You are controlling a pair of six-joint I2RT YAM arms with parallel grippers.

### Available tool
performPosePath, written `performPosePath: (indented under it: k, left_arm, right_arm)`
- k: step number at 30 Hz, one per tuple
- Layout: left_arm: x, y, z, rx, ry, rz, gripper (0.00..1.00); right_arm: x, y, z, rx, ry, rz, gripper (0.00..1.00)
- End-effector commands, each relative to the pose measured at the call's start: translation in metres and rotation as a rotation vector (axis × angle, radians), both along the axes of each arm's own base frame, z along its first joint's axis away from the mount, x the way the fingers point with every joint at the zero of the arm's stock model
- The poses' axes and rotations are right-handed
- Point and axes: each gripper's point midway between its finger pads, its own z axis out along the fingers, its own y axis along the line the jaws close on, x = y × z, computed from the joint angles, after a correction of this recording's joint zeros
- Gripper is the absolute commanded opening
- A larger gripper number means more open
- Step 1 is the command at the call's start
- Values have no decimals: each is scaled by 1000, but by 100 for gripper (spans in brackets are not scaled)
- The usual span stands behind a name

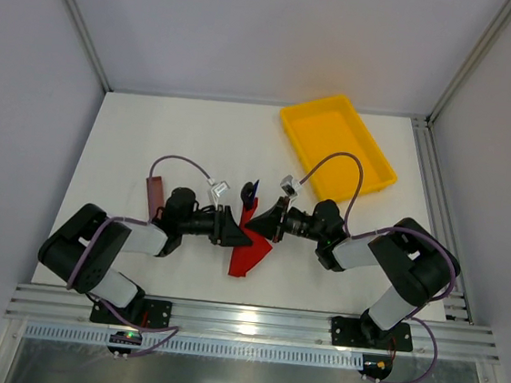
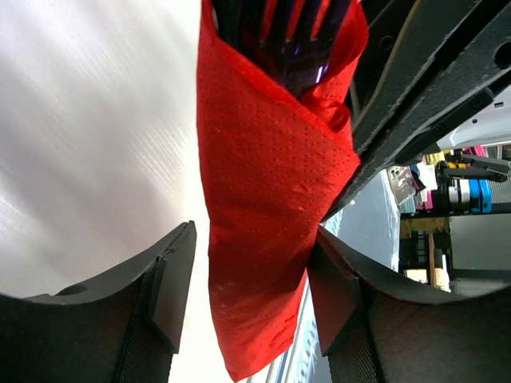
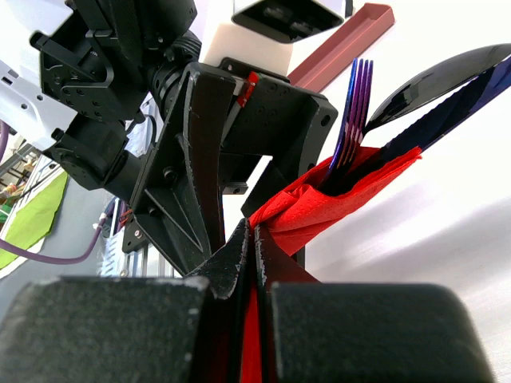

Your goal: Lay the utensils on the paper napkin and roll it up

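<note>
The red paper napkin is wrapped into a loose roll around the utensils, whose dark tips stick out of its far end. The blue-purple fork and the black spoon rise from the open fold. My right gripper is shut on a red edge of the napkin. My left gripper straddles the lower part of the roll. Its jaws are apart, with a gap showing on one side and the other finger against the paper. In the top view the two grippers meet over the roll.
A yellow tray stands at the back right. A small brownish-red block lies just behind the left arm, and it shows again in the right wrist view. A metal rail runs along the near table edge.
</note>
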Motion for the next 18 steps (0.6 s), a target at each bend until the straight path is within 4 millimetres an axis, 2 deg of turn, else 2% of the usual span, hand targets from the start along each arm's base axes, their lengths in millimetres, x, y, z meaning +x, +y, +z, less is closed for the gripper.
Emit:
performPosePath:
  k: [1,12,17,18]
  left_arm:
    - [0,-1,17,-42,-70,-22,59]
    - [-3,-2,26,-50,-75,-45,50]
    - [-7,-4,23,-71,-53,-69,50]
    - [-7,-4,22,-73,-48,-69,54]
  right_arm:
    - [0,2,48,123,-163,18,4]
    - [-1,4,51,125,-156,32,4]
    - [-5,5,54,148,-151,60,4]
    - [-6,5,56,155,-151,66,4]
